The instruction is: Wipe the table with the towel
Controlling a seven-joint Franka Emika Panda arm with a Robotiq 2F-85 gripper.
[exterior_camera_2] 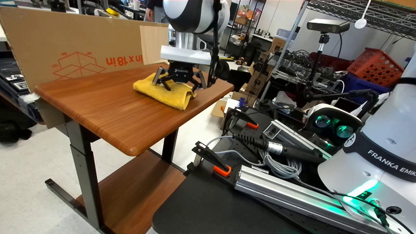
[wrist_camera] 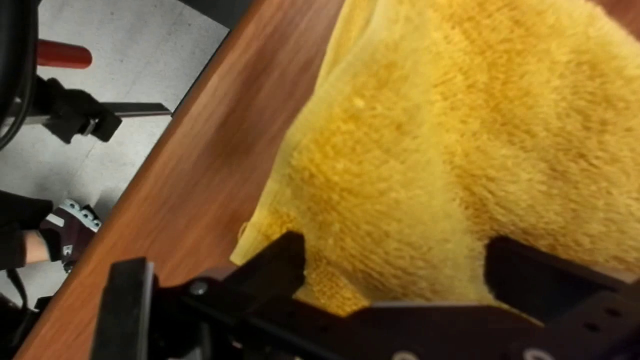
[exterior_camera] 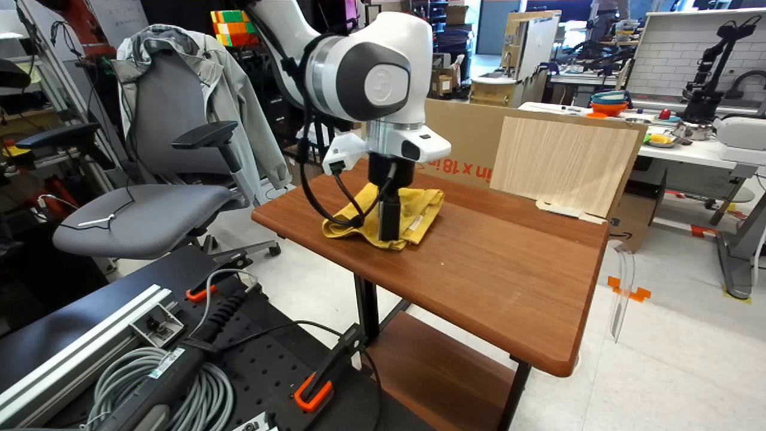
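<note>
1. The gripper (exterior_camera_2: pixel 179 85) stands opened wide, its fingers (exterior_camera: pixel 389 219) pointing down.
2. The folded yellow towel (exterior_camera_2: pixel 165 95) lies directly beneath; whether the fingers touch it is unclear.
3. In an exterior view, it rests near the left corner of the counter (exterior_camera: pixel 508 269).

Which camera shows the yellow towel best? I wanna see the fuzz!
The wrist view: the yellow towel is close there, so its fuzz shows, though the picture cuts some off. Both exterior views show it smaller, on the table, partly hidden by the gripper.

the white arm (exterior_camera: pixel 378 84) has black cables (exterior_camera: pixel 303 144) and gripper (exterior_camera_2: pixel 180 85).
</note>
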